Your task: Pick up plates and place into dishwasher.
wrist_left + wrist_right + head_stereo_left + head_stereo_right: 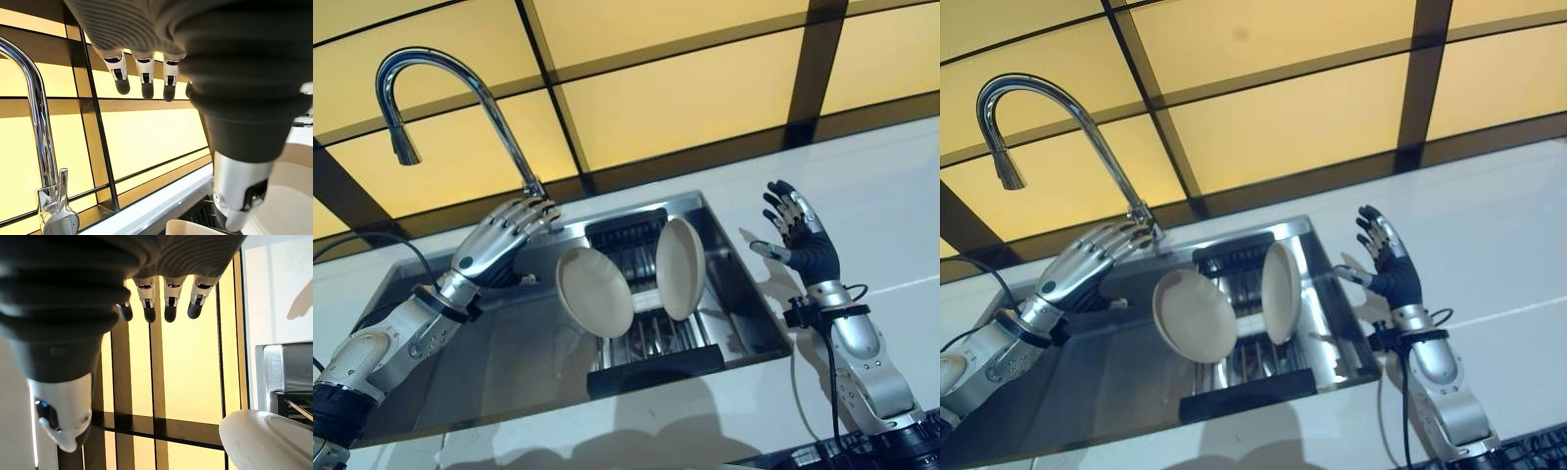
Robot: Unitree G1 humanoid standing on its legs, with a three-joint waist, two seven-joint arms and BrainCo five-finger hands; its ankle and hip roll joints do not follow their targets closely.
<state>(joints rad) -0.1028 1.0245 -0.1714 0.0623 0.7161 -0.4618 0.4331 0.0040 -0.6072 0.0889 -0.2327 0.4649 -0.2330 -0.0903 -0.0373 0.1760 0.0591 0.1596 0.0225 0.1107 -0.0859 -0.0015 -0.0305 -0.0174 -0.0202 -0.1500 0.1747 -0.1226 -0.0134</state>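
Nearest the camera, at the lower right: right hand (795,235) raised over the white countertop (891,215) beside the stainless steel sink (460,362), fingers straight and spread, holding nothing. Across the basin, left hand (509,230) reaching in from the lower left toward the base of the tall curved chrome faucet (450,78), fingers loosely extended, empty. Between the hands, inside the sink: black wire dish rack (646,323) with two round cream-coloured plates. Left plate (595,292) tilted, face toward the camera, leaning at the rack's left edge. Right plate (680,268) standing nearly upright on edge in the rack, just beside the first. Neither plate touched by either hand. Behind the sink: wall of yellow panels (685,98) divided by dark strips.
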